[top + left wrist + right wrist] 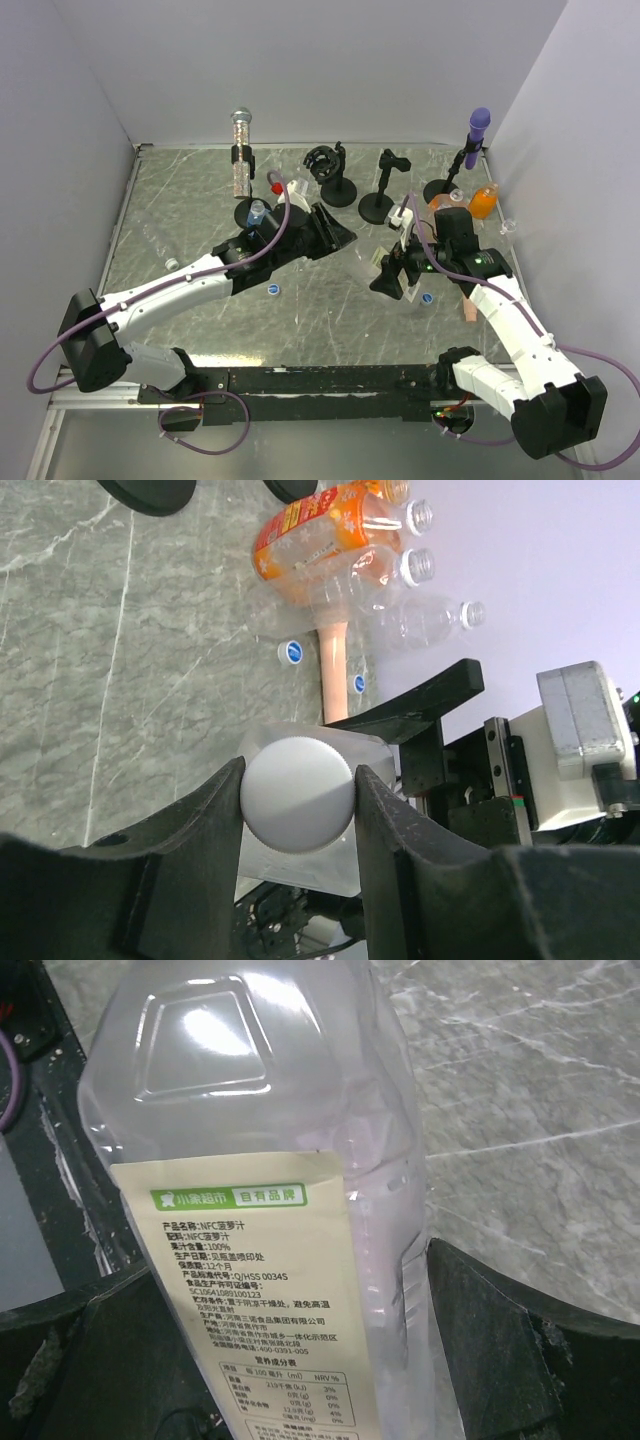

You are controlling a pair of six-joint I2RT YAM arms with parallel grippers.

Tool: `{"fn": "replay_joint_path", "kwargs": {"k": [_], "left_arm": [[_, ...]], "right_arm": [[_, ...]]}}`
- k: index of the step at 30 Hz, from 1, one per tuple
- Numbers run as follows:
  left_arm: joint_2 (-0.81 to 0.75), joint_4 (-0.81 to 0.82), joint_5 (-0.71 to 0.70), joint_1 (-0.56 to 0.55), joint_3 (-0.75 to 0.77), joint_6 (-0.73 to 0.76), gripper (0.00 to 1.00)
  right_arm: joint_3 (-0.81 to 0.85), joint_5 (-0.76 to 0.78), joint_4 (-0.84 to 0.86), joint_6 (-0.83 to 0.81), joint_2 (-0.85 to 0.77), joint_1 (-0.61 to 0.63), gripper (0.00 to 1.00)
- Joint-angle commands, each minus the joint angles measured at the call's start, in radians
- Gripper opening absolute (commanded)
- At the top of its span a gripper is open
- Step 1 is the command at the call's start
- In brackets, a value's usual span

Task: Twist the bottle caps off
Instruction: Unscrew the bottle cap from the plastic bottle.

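A clear square bottle (250,1080) with a pale label slants between my two grippers above the middle of the table (365,262). Its white ribbed bottle cap (297,793) faces the left wrist camera. My left gripper (298,795) is shut on that cap, one finger pressing each side. My right gripper (300,1360) is open around the bottle's body, with dark fingers (530,1340) on both sides of the labelled part. Seen from above, the left gripper (345,238) and right gripper (385,275) meet at the bottle. Two loose blue caps (273,290) (427,297) lie on the table.
Capless bottles lie at the right: an orange-labelled one (310,530) and clear ones (420,620), beside a peach stick (333,670). Black round stands (340,190) line the back, with a silver microphone (240,125) and a purple one (480,120). Another clear bottle (160,240) lies at left.
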Motion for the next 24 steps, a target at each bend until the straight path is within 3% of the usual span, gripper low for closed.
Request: {"fn": "replay_joint_path", "kwargs": {"k": [1,19,22,24], "left_arm": [[-0.028,0.099,-0.028,-0.004,0.035,-0.075,0.01],[-0.048,0.173,-0.015,-0.004,0.006,-0.138,0.01],[-0.054,0.19,-0.009,-0.002,-0.008,-0.141,0.01],[-0.057,0.202,0.002,-0.004,-0.017,-0.143,0.01]], "right_arm": [[-0.003,0.062,0.048,0.036,0.005,0.012,0.99],[0.016,0.047,0.042,-0.025,0.067,0.036,0.98],[0.024,0.02,0.027,-0.044,0.069,0.036,0.86],[0.031,-0.008,0.004,-0.06,0.077,0.036,0.66]]}}
